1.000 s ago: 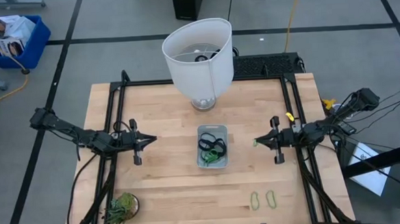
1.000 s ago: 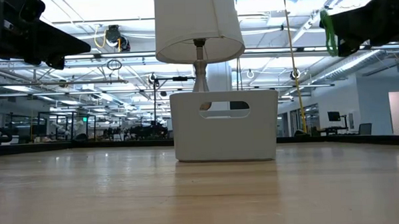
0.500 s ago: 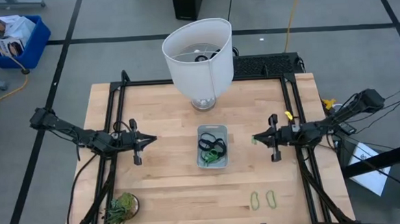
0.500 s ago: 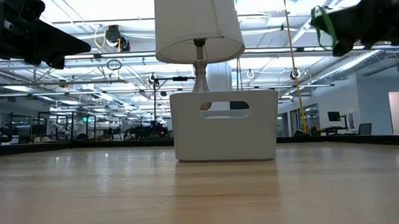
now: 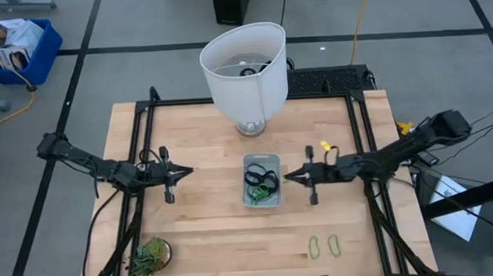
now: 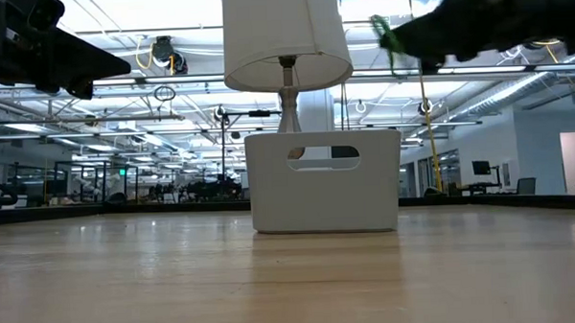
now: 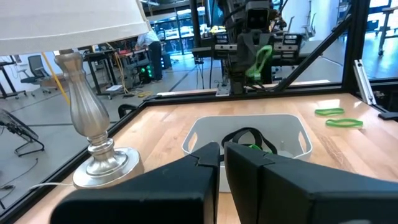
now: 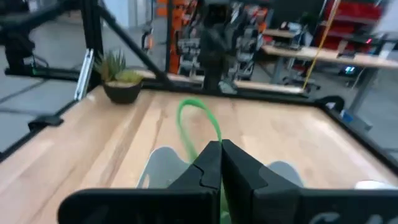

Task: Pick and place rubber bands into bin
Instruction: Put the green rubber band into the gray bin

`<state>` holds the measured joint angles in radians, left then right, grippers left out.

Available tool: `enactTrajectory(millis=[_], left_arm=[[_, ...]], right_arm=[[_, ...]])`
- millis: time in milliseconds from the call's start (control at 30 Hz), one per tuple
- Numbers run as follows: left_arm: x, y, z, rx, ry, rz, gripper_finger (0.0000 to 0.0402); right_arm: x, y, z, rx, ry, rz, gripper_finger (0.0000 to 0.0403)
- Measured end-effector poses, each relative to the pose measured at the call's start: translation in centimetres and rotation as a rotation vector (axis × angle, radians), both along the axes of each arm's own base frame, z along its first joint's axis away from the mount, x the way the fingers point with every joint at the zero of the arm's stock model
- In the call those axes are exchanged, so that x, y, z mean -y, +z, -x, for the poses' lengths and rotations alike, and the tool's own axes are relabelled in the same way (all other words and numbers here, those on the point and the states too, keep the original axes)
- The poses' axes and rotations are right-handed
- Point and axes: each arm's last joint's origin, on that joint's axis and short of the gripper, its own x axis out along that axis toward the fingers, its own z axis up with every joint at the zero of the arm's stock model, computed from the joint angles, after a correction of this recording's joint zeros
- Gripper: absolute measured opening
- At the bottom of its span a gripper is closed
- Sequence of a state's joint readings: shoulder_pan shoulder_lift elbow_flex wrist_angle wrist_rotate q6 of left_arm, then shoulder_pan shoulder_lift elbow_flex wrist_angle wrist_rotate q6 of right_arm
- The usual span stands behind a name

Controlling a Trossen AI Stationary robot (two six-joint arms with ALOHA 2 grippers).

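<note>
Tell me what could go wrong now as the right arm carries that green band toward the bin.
The right gripper pinches the green band by one end only, so the floppy loop may slip out short of the bin. The bin already holds tangled bands, so a careless drop could land on its rim. Two green bands remain near the table's front edge and could get nudged off later.

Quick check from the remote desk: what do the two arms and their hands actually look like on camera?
Both arms are dark, slim and jointed, with black cables trailing off the table sides. The left hand and right hand each taper to two flat black fingers. The right arm carries small yellow tags near its wrist.
</note>
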<state>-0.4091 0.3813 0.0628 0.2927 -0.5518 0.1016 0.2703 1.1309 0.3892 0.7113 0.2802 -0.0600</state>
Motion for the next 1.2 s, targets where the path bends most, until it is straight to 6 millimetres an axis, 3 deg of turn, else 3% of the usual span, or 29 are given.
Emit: enactTrajectory(millis=[233,433,600,967,1100,1200], left_arm=[[0.0,0.0,0.0,-0.003,0.000,-0.001,0.0033],[0.0,0.0,0.0,-0.004,0.000,-0.001,0.0033],[0.0,-0.1,0.0,-0.008,0.000,-0.002,0.0033],[0.0,-0.1,0.0,-0.010,0.000,-0.003,0.0033],[0.0,-0.1,0.0,-0.010,0.000,-0.003,0.0033],[0.0,-0.1,0.0,-0.010,0.000,-0.003,0.0033]], right_arm=[[-0.1,-0.4,-5.4,-0.117,0.076,0.011,0.0000],[0.8,-1.8,-7.7,-0.230,0.036,0.011,0.0000],[1.0,-2.3,-8.0,-0.253,0.027,0.007,0.0017],[1.2,-2.5,-7.9,-0.284,0.006,-0.036,0.0175],[1.2,-2.4,-7.9,-0.277,0.002,-0.044,0.0191],[1.2,-1.5,-7.5,-0.258,0.006,-0.040,0.0178]])
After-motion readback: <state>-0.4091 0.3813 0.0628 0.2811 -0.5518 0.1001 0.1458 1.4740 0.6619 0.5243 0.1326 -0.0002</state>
